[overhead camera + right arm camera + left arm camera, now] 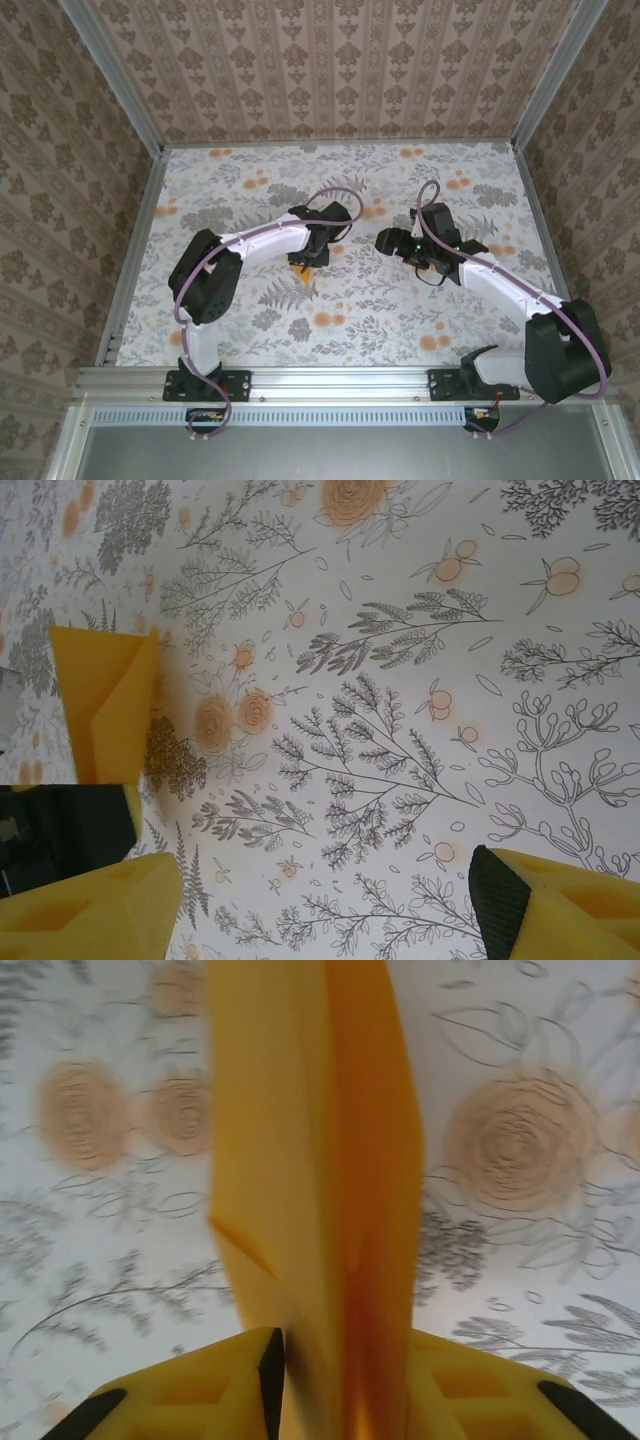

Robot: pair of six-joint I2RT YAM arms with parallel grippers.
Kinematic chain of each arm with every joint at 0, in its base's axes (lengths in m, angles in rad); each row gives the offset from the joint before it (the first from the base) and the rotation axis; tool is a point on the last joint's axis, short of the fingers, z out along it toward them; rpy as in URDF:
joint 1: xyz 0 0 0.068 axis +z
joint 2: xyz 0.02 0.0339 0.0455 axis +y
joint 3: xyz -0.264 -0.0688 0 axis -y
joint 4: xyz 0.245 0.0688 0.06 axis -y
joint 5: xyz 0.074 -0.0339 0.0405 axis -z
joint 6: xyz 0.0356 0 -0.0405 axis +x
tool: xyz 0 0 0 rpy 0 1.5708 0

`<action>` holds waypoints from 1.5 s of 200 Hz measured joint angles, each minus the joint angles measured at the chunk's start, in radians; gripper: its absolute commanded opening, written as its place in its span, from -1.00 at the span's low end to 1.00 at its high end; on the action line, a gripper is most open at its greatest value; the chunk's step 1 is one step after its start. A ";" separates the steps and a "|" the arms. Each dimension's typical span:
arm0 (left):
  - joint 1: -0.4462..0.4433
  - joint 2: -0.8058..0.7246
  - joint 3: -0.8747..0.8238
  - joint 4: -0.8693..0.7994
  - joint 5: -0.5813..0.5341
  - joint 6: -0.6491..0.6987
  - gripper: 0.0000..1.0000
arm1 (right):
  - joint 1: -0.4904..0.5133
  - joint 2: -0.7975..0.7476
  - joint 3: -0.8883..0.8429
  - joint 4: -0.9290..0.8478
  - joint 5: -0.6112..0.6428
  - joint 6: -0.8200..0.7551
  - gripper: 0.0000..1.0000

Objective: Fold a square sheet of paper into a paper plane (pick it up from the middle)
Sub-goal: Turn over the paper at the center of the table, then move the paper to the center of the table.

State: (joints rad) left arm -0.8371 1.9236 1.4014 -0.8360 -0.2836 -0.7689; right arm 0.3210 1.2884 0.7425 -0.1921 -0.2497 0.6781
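Over flowered tabletop [400, 300], folded paper plane [310, 1160] sits between jaws of left tool [345, 1350].

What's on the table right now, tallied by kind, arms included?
Folded orange-yellow paper: 1
Robot arms: 2 (left arm, right arm)
Total: 3
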 measured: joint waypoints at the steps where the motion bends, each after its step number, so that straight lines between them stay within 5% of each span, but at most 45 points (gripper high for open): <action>1: 0.000 0.000 0.000 0.002 0.003 0.002 -0.11 | 0.000 0.000 -0.001 0.000 0.002 0.002 0.56; 74: 0.131 -0.201 -0.182 0.301 0.330 0.005 0.38 | 0.090 0.031 0.003 0.001 0.010 0.017 0.26; 144: 0.333 -0.489 -0.459 0.380 0.354 0.008 0.88 | 0.395 0.402 0.261 0.053 -0.006 0.066 -0.04; 229: 0.434 -0.612 -0.571 0.381 0.353 0.013 0.93 | 0.400 0.653 0.393 0.079 -0.119 0.059 -0.17; 300: 0.445 -0.612 -0.581 0.417 0.404 0.025 0.93 | 0.316 0.631 0.406 -0.155 -0.237 -0.330 -0.18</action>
State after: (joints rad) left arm -0.3920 1.3117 0.8207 -0.4187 0.1204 -0.7437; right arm 0.6373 1.9198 1.1484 -0.3470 -0.4870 0.3477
